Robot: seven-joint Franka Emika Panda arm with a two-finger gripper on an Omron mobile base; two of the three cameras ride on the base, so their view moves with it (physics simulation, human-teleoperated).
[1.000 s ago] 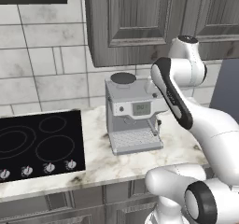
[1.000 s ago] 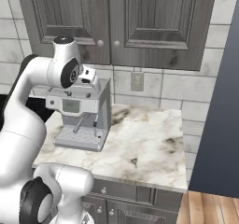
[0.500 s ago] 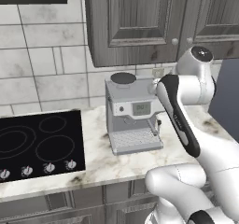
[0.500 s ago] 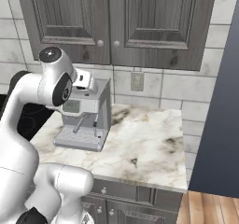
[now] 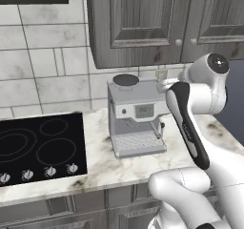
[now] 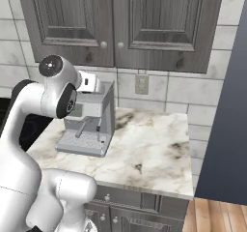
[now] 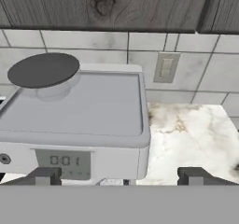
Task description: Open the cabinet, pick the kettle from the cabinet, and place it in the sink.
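Hand view looked down on the coffee machine (image 7: pixel 79 120), with the two fingers (image 7: pixel 44 175) far apart at the bottom and nothing between them. The gripper (image 7: pixel 119 176) was wide open, it held nothing, and it touched nothing.

The cabinet (image 5: pixel 143 23) hung on the wall right above the coffee machine (image 5: pixel 136 116). Both doors were shut, and the two small round knobs (image 6: pixel 103 45) sat side by side where the doors met. So the kettle was hidden (it should be behind those doors, but that was only a guess). The sink could not be seen from here either.

Why was the hand up by the coffee machine's top, just under the cabinet? It looked like it was getting ready to reach up for a knob, and open fingers made sense for that. The opening step was not done yet.

The stove (image 5: pixel 40 147) lay left of the coffee machine, on the counter (image 6: pixel 149 149).
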